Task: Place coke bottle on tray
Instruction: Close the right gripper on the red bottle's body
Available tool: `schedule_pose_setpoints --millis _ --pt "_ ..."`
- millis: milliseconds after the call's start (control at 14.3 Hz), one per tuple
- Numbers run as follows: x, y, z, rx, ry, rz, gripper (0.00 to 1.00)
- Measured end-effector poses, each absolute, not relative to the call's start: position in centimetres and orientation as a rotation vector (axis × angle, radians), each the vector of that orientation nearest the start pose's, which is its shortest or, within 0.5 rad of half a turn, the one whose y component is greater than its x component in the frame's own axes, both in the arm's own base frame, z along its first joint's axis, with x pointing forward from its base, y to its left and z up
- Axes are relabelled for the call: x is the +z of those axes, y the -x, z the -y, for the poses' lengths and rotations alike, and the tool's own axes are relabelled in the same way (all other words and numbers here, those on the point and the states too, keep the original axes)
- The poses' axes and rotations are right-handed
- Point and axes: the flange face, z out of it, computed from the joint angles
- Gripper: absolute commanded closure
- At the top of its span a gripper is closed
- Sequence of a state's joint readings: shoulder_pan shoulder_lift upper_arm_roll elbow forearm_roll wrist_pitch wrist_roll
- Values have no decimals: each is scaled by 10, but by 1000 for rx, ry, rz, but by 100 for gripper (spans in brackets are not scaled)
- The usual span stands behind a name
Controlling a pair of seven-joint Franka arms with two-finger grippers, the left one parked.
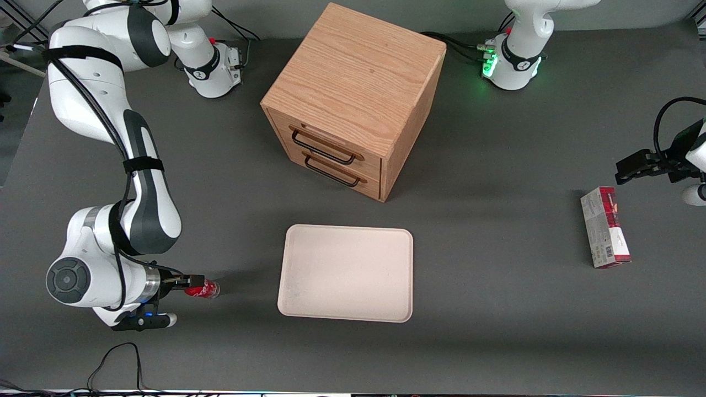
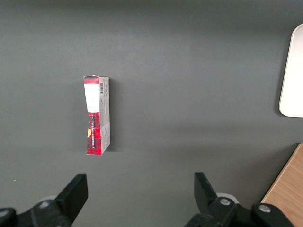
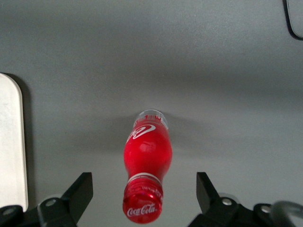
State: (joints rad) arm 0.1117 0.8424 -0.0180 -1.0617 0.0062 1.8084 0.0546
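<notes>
Nearest the front camera, the gripper (image 1: 185, 283), well above the table (image 1: 496, 331) toward the working arm's end, near the front edge; fingers (image 3: 78, 191) spread wide, well clear of the bottle (image 3: 146, 165) on both sides, gripping nothing; bottle (image 1: 202, 289) between them, cap toward the wrist camera, clear base pointing down at the table. Next outward, the tray (image 1: 346, 272), flat and bare, apart from the bottle, near the middle of the table's front half. Farther from the camera than the tray, a wooden cabinet (image 1: 353, 99) with two drawers. Toward the parked arm's end, a carton (image 1: 604, 227), lying flat on the table.
</notes>
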Motion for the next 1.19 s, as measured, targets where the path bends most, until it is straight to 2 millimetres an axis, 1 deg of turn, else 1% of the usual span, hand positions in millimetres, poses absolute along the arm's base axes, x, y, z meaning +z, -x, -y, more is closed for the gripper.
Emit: schedule_pose_setpoints --millis 70,769,909,1049,1119,1189 --pt "319 -754 -76 149 3152 69 100" --pt "322 -754 -75 147 3152 70 100" --pt "326 -752 -74 172 3152 69 100" --pt "344 -743 -73 239 3150 68 100" --pt "360 -737 -73 275 3149 68 100" --pt "381 -730 -72 301 3147 68 100"
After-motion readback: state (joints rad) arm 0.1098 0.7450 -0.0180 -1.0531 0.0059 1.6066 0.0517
